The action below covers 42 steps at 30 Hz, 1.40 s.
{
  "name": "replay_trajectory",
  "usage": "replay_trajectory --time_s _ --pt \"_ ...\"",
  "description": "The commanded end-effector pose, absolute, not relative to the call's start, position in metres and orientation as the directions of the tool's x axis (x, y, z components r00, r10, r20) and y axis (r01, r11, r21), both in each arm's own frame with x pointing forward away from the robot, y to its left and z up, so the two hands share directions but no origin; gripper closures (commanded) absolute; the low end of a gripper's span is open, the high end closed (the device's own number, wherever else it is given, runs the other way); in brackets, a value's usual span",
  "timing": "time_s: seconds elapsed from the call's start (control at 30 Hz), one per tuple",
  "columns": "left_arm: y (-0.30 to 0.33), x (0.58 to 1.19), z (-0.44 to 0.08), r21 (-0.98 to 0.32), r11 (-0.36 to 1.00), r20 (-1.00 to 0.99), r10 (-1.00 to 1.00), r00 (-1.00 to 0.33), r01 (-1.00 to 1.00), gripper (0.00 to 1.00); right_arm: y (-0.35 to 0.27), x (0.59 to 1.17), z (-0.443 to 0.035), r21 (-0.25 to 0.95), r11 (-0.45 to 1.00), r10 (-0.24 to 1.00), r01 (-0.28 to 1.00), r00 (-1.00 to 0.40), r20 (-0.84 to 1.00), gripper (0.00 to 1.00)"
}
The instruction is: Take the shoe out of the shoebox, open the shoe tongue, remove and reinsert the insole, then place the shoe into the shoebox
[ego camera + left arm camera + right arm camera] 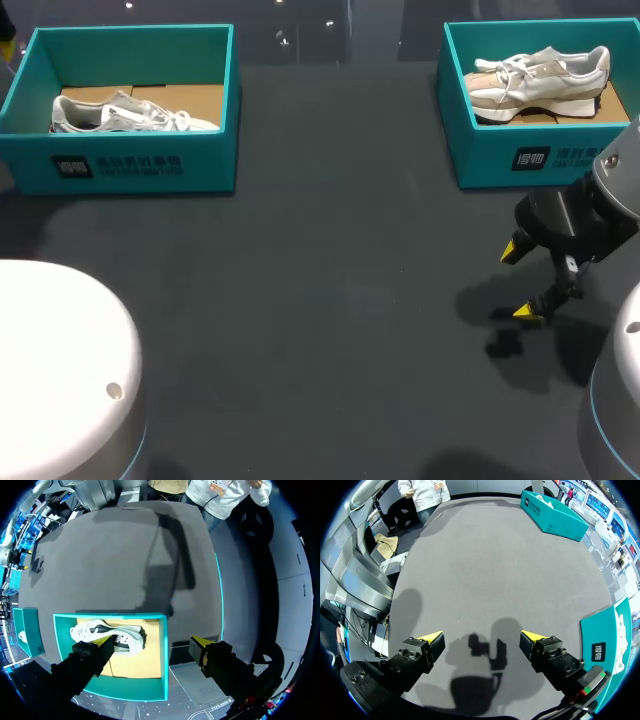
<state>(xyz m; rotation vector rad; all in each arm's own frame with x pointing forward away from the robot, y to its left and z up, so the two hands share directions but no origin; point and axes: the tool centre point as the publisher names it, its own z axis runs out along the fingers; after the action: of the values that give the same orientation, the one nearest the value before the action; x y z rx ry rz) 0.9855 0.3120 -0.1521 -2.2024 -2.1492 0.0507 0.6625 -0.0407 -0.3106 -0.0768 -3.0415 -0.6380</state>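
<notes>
Two teal shoeboxes stand at the back of the table. The left box (pixel 120 160) holds a white and grey shoe (pixel 130 115). The right box (pixel 530 155) holds a white and beige shoe (pixel 540 78). My right gripper (pixel 519 281) hangs open over bare table in front of the right box, nothing between its fingers (pixel 481 639); that box (pixel 602 640) lies just beside it. My left gripper (pixel 151 642) is open above a box (pixel 162 650) with a white shoe (pixel 107 634) lying on its side; one finger hangs over the shoe, the other outside the box wall. Only a bit of it shows in the head view.
A white rounded part of my left arm (pixel 60 370) fills the front left corner, and part of my right arm (pixel 615 400) the front right. Dark grey tabletop (pixel 330 300) stretches between the boxes. The other box (pixel 552 516) sits far ahead of my right gripper.
</notes>
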Motion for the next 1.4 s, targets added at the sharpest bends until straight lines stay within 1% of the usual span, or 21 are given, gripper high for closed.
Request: replay_trajectory --time_s 0.03,0.57,0.6,0.67,0.7,0.8,0.87,0.93,1.0,1.03,1.1,1.13,1.17,1.2,1.27,1.3,1.4 --pt "0.315 0.973 -0.141 -0.065 -0.038 0.021 0.999 0.04 0.997 0.0 -0.04 0.661 -0.311 0.398 0.916 0.044 0.056 -0.998 0.04 0.0" --pt "0.315 0.971 -0.139 -0.074 -0.049 0.019 0.999 0.051 0.996 0.0 -0.04 0.661 -0.311 0.398 0.916 0.044 0.056 -0.998 0.04 0.0" --pt "0.315 0.971 -0.139 -0.074 -0.049 0.019 0.999 0.051 0.996 0.0 -0.043 0.667 -0.307 0.383 0.917 0.089 0.107 -0.994 0.063 0.0" --pt "0.315 0.971 -0.139 -0.074 -0.049 0.019 0.999 0.051 0.996 0.0 -0.047 0.679 -0.298 0.329 0.93 0.143 0.164 -0.986 0.089 0.0" --pt "0.315 0.971 -0.139 -0.074 -0.049 0.019 0.999 0.051 0.996 0.0 -0.05 0.686 -0.292 0.329 0.923 0.179 0.199 -0.98 0.091 0.0" --pt "0.315 0.971 -0.139 -0.074 -0.049 0.019 0.999 0.051 0.996 0.0 -0.055 0.704 -0.275 0.276 0.917 0.27 0.288 -0.957 0.104 0.0" --pt "0.315 0.971 -0.139 -0.074 -0.049 0.019 0.999 0.051 0.996 0.0 -0.06 0.718 -0.263 0.198 0.904 0.359 0.38 -0.923 0.137 0.0" --pt "0.315 0.971 -0.139 -0.074 -0.049 0.019 0.999 0.051 0.996 0.0 -0.065 0.729 -0.251 0.193 0.884 0.41 0.426 -0.904 0.121 0.0" --pt "0.315 0.971 -0.139 -0.074 -0.049 0.019 0.999 0.051 0.996 0.0 -0.069 0.74 -0.241 0.135 0.865 0.472 0.484 -0.874 0.113 0.0" --pt "0.315 0.971 -0.139 -0.074 -0.049 0.019 0.999 0.051 0.996 0.0 -0.073 0.743 -0.235 0.155 0.855 0.485 0.496 -0.868 0.103 0.0" --pt "0.315 0.971 -0.139 -0.074 -0.049 0.019 0.999 0.051 0.996 0.0 -0.078 0.75 -0.225 0.093 0.819 0.56 0.566 -0.825 0.081 0.0" --pt "0.315 0.971 -0.139 -0.074 -0.049 0.019 0.999 0.051 0.996 0.0 -0.081 0.752 -0.219 0.121 0.82 0.554 0.559 -0.829 0.076 0.0" --pt "0.315 0.971 -0.139 -0.074 -0.049 0.019 0.999 0.051 0.996 0.0 -0.084 0.754 -0.214 0.119 0.803 0.581 0.583 -0.812 0.058 0.0" --pt "0.315 0.971 -0.139 -0.074 -0.049 0.019 0.999 0.051 0.996 0.0 -0.087 0.756 -0.21 0.084 0.777 0.621 0.624 -0.782 0.054 0.0" --pt "0.315 0.971 -0.139 -0.074 -0.049 0.019 0.999 0.051 0.996 0.0 -0.094 0.759 -0.205 0.098 0.741 0.663 0.664 -0.747 0.052 0.0" --pt "0.315 0.971 -0.139 -0.074 -0.049 0.019 0.999 0.051 0.996 0.0 -0.097 0.76 -0.203 0.081 0.716 0.692 0.693 -0.72 0.039 0.0" --pt "0.315 0.971 -0.139 -0.074 -0.049 0.019 0.999 0.051 0.996 0.0 -0.1 0.76 -0.201 0.084 0.717 0.692 0.692 -0.721 0.033 0.0"
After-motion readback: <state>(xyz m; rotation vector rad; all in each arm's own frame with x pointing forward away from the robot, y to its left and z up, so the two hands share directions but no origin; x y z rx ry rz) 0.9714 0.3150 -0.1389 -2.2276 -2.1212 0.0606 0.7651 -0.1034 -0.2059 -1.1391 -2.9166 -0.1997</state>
